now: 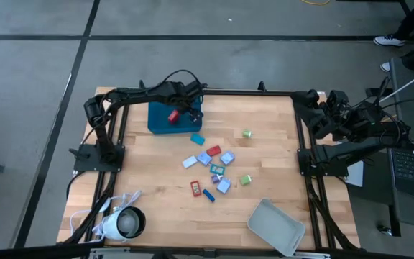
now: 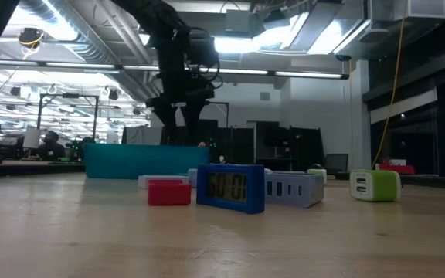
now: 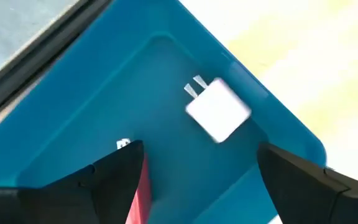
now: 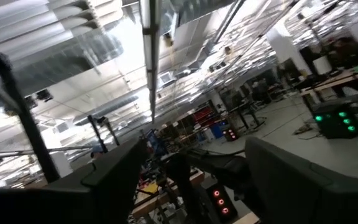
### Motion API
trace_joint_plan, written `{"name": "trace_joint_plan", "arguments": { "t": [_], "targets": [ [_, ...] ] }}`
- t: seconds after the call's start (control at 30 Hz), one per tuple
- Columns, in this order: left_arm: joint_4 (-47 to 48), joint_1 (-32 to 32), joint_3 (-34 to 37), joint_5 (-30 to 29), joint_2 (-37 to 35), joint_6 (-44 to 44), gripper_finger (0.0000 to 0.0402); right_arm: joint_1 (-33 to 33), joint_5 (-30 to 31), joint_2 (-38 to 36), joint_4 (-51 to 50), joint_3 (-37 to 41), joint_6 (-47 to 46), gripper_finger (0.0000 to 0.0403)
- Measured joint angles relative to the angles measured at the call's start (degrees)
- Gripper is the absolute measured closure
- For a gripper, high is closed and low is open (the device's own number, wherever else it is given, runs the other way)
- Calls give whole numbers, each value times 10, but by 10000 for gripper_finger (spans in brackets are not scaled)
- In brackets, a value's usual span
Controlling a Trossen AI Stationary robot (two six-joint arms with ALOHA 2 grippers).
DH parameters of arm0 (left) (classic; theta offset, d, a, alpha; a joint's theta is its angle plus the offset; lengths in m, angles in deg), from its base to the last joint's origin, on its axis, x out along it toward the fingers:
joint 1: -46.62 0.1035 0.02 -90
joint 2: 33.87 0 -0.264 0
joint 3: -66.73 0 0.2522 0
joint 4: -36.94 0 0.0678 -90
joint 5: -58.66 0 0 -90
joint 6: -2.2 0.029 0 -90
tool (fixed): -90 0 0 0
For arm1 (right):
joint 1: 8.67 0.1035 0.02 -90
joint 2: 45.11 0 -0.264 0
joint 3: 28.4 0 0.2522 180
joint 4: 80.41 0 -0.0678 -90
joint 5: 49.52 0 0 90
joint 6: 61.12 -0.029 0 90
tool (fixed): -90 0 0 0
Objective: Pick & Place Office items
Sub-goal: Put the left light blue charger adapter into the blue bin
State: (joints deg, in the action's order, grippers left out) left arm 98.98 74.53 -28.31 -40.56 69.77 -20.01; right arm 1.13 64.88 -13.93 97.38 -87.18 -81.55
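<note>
**Left tool open over the teal tray, white piece lying beneath it**

From my station I find the left tool (image 1: 190,108) poised above the teal tray (image 1: 157,122) at the far side of the table (image 1: 264,144). Its jaws stand wide apart and hold nothing. In the left wrist view a white plug-like piece (image 3: 218,109) lies on the tray floor, ahead of the gap between the fingers (image 3: 114,174) and touching neither. A red piece (image 3: 140,196) shows just beside one finger, also inside the tray; the high view confirms a red piece (image 1: 172,115) in the tray near the tool.

The remaining office items (image 1: 214,169) lie scattered on the table's middle, well apart from the left tool: blue, light blue, red and white pieces in a loose cluster, with two green pieces (image 1: 246,180) off to the right-hand side. A grey tray (image 1: 275,226) sits at the near right corner, a white round corded device (image 1: 121,223) at the near left.

The right tool (image 4: 191,186) waits over the table's far right corner, raised and pointed into the room, jaws apart and empty.
</note>
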Motion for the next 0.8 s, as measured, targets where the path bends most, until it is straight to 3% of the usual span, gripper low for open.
{"name": "trace_joint_plan", "arguments": {
  "t": [0.1,0.3,0.4,0.5,0.8],
  "targets": [
    [-12,-14,0,83,-2,31,99,0,21,0,3,0,-1,114],
    [5,-119,0,190,-22,267,121,0,34,0,2,0,-1,115],
    [31,-167,0,192,-27,343,123,0,37,0,5,0,-1,115],
    [36,-208,1,157,-20,402,123,0,39,0,4,0,-1,115],
    [-5,-227,1,141,25,426,123,0,47,0,4,0,-1,115]
  ]
}}
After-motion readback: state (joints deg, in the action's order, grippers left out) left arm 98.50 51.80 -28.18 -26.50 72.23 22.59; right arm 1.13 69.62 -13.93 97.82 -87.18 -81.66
